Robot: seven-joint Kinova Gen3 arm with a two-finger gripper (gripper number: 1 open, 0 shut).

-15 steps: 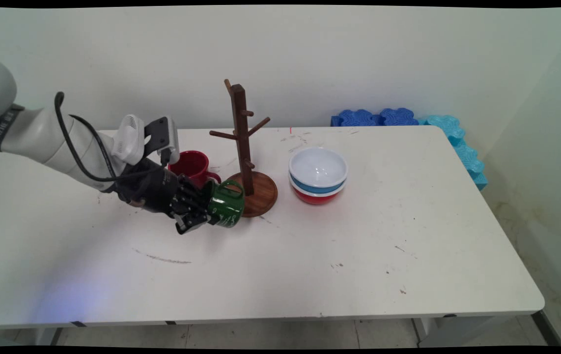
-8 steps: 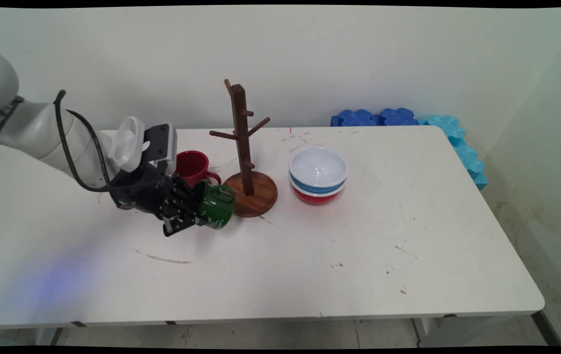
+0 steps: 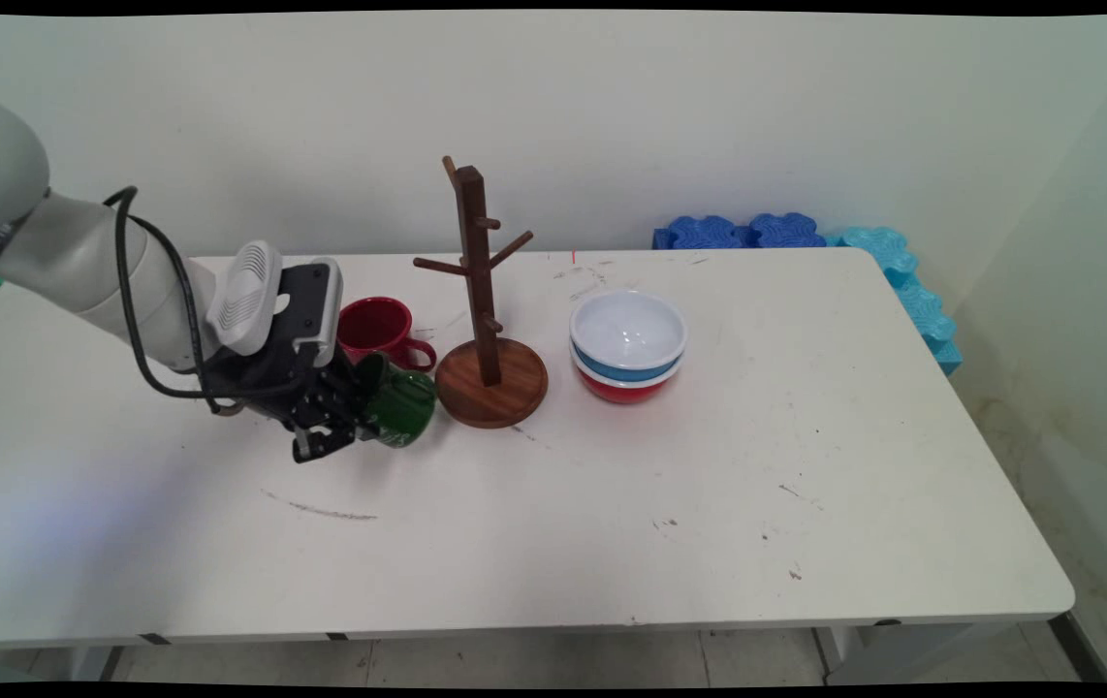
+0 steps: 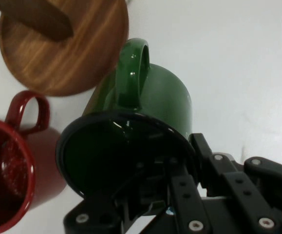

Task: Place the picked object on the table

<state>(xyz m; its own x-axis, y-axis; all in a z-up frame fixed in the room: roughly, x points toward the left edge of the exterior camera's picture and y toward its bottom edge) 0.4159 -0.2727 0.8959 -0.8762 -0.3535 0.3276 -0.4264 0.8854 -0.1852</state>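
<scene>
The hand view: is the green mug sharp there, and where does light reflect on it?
Hand view: green mug sharp, with pale glare streaks along its handle and rim; the gripper linkage at the bottom is slightly soft. Main view: mug small, with only faint highlights.

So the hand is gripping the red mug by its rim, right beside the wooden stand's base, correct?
Not quite: the mug in the hand is the green mug, gripped at its rim, as the hand view shows. The red mug stands untouched next to it. The rest holds: the mug is beside the base of the wooden stand.
</scene>
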